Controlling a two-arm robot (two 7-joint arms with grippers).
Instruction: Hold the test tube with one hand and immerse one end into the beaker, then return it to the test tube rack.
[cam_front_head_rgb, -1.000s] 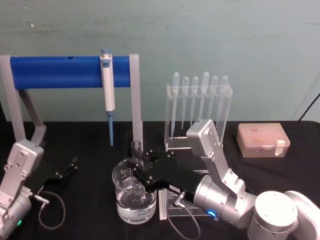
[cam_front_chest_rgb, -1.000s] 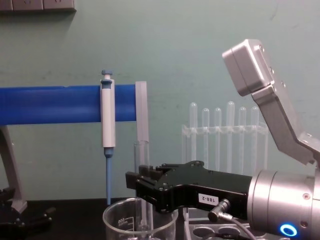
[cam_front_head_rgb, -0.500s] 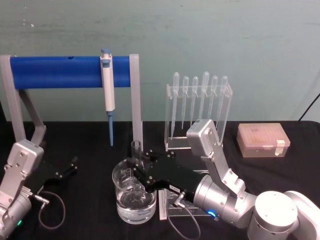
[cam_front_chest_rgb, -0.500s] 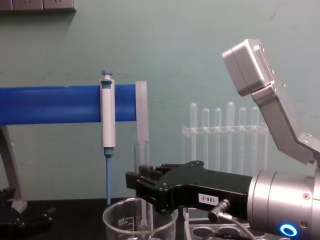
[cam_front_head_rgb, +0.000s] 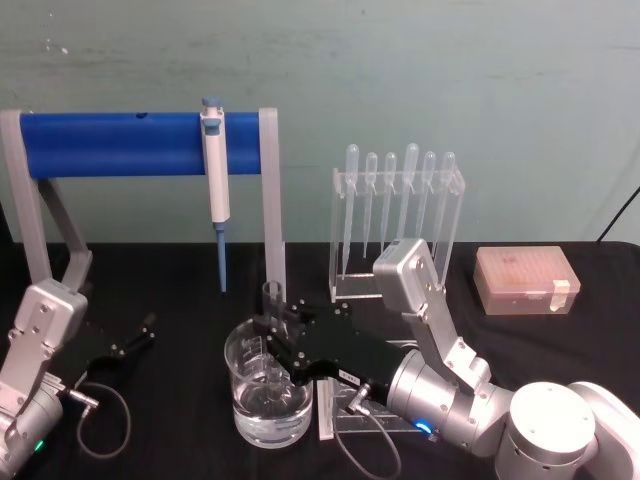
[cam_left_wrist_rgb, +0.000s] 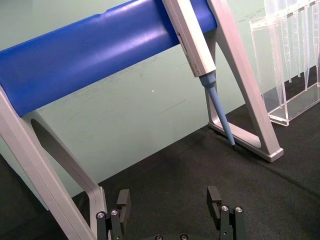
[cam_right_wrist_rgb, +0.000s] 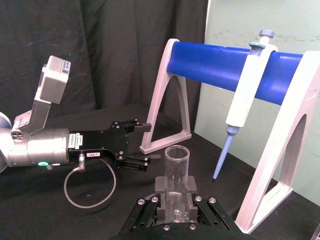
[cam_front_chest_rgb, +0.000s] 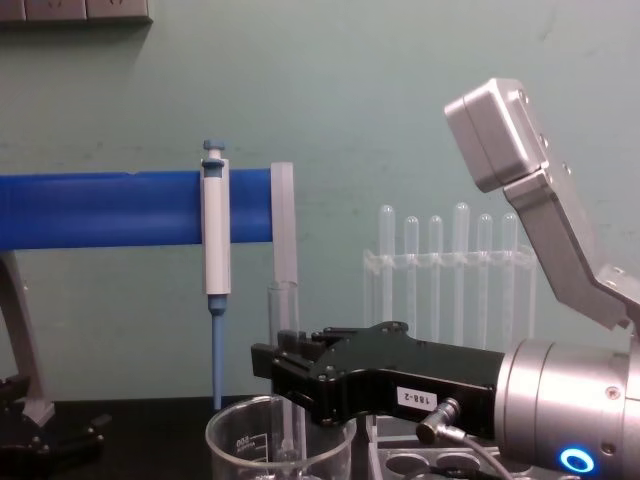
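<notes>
Nothing has moved since the earlier frame. At lower centre the right gripper (cam_front_head_rgb: 276, 326) clamps the test tube (cam_front_head_rgb: 271, 294) upright, lower end inside the beaker (cam_front_head_rgb: 247, 412); the rack (cam_front_chest_rgb: 402, 462) sits just right. The left gripper (cam_left_wrist_rgb: 169, 200) rests wide open, lower left.

Setting: laboratory. We record, on a black-covered worktop (cam_front_head_rgb: 180, 300): one pipettor (cam_front_head_rgb: 215, 190) hung on a blue-barred stand (cam_front_head_rgb: 110, 143); one clear rack (cam_front_head_rgb: 398, 215) of plastic bulb pipettes (cam_front_head_rgb: 411, 190); one graduated glass beaker (cam_front_head_rgb: 268, 405) holding clear liquid; one lidded pinkish box (cam_front_head_rgb: 527, 281). Pale green wall (cam_front_head_rgb: 450, 70) behind.
</notes>
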